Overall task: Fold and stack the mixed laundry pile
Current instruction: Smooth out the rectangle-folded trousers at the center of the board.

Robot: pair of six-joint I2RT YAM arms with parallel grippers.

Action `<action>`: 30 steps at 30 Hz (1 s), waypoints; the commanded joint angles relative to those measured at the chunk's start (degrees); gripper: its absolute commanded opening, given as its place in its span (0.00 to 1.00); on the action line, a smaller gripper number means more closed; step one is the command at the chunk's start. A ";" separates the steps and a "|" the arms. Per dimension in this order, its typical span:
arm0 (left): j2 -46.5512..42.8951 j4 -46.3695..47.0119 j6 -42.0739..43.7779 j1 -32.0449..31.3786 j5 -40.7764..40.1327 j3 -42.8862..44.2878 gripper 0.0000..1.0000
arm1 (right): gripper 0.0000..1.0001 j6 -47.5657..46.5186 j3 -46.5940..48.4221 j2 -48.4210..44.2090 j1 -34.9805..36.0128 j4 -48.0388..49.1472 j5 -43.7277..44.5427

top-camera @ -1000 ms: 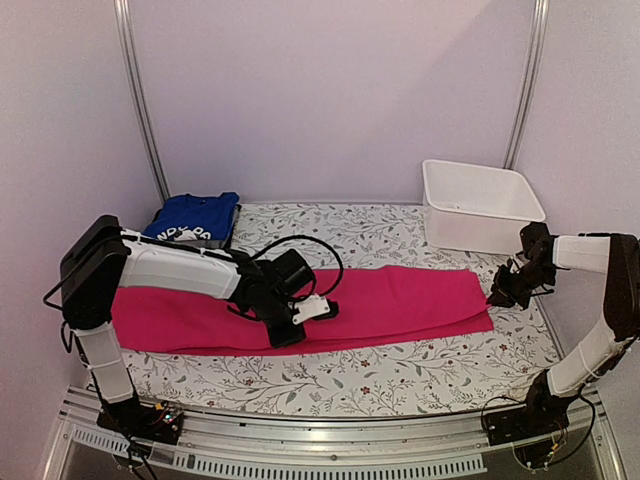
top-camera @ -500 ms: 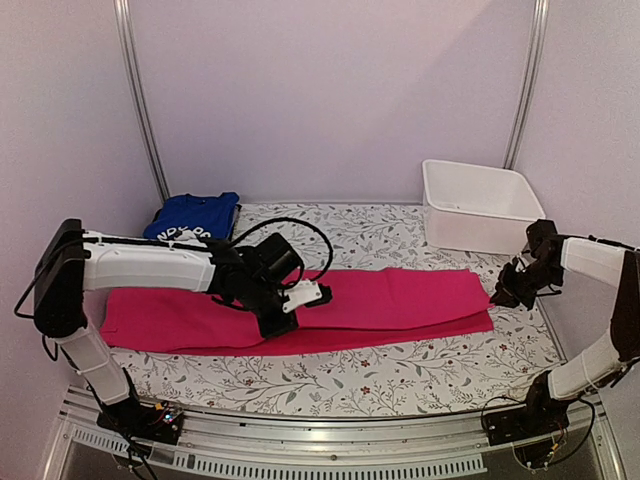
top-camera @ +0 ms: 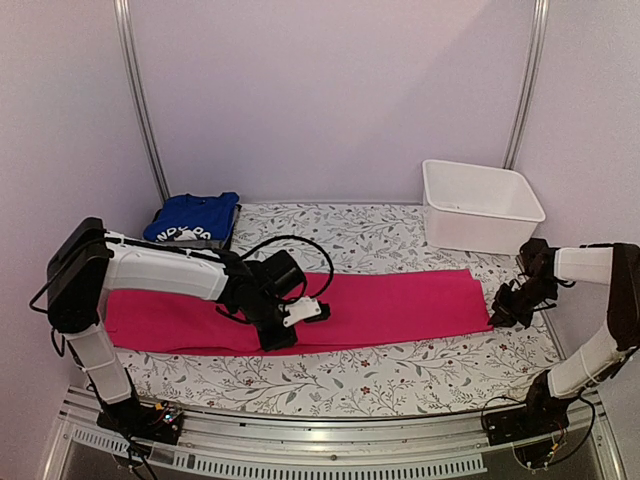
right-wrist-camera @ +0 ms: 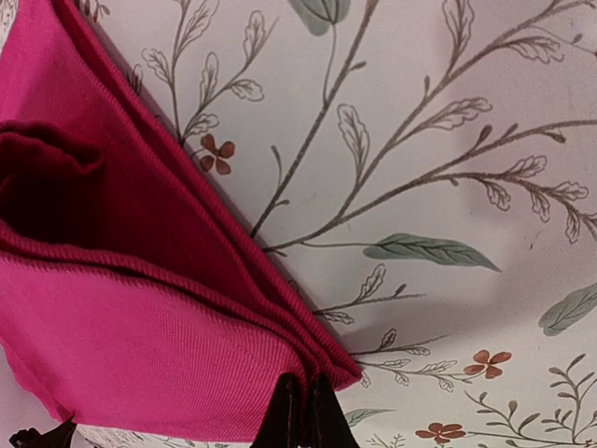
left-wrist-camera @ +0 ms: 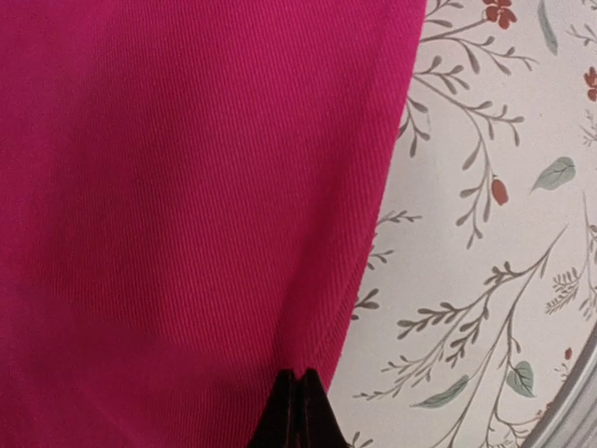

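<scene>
Your long magenta-pink cloth garment [top-camera: 400, 300] lies flat on the desk [top-camera: 400, 375], which has a white cover with leaves and little flowers on it. The garment is folded into a wide strip. It runs from the left side of the desk to the right side, across the middle.

Your left arm [top-camera: 160, 268] reaches over the strip, a bit left of its middle. The left jaws are closed tight, with the tips together. They sit right at the near edge of the pink cloth, and a soft crease runs away from them. You cannot tell from here if any cloth is caught between them.

Your right arm [top-camera: 590, 262] is at the right end of the strip. The right jaws are closed on the pink cloth, just beside its corner. There the folded layers come together in a neat stack of edges.

A folded royal-blue cloth garment with white letters [top-camera: 192, 218] rests in the far left corner, apart from the pink one. A white plastic box-shaped bin [top-camera: 480, 205] stands at the far right of the desk.
</scene>
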 commanded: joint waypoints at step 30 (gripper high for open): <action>-1.15 1.57 -4.54 2.47 -4.29 8.46 0.83 | 0.58 -9.73 22.17 19.00 -0.18 4.79 -16.50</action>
